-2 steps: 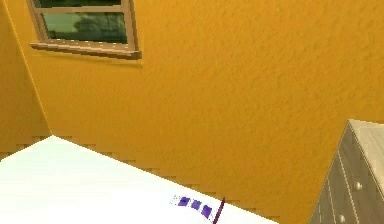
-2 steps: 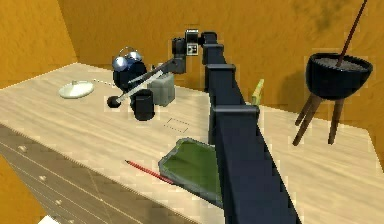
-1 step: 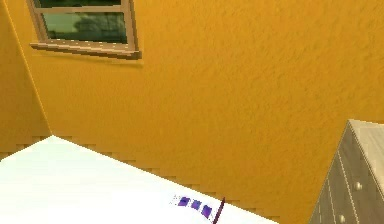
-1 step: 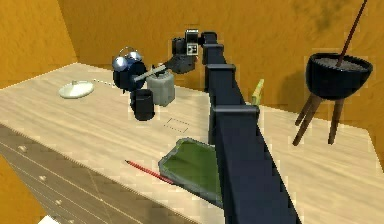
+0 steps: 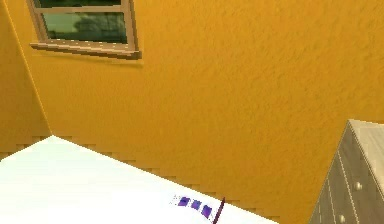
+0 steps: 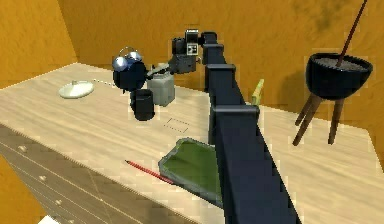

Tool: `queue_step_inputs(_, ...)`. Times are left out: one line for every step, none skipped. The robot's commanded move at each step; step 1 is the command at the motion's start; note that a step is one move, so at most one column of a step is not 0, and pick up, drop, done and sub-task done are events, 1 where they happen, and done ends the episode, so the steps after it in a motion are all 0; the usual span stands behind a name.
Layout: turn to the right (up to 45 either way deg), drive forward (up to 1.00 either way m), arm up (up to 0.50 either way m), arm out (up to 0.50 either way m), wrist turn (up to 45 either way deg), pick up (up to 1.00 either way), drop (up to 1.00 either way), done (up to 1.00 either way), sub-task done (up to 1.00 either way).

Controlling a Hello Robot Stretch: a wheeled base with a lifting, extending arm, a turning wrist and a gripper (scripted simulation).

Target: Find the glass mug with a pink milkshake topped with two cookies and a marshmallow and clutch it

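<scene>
— What lies nearest on the dresser [image 6: 60, 125]?
— A flat, matte green tray [image 6: 192, 165] at lower middle of the arm side view, with a thin red pencil [image 6: 143, 170] just left of it, on smooth pale wood.
— Farther up?
— A squat dark cup [image 6: 145, 105], then a pale greyish cup [image 6: 164, 91] just beside it, upper middle. That may be the mug; filling and toppings are too small to tell, and so is any handle. The gripper [image 6: 160, 70] sits right at it, the arm [image 6: 235, 130] rising from the bottom edge.
— Does it hold anything?
— Cannot tell, nor whether it is spread or pressed together.
— How would a glass mug handle?
— Likely stiff, slick, breakable, top-heavy when full. Best taken round the body below the rim and kept upright; cookies and marshmallow would sit loose.
— Beyond?
— A shiny dark alarm clock [image 6: 128, 68], a white plate [image 6: 75, 90] at left, a dark bowl planter [image 6: 338, 75] on wooden legs at right, before the orange wall [image 6: 260, 30].
</scene>
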Motion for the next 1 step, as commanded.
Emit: queue_step_inputs(0.0, 0.0, 0.0, 0.0, 0.0, 1.0, 0.0, 0.0, 0.0)
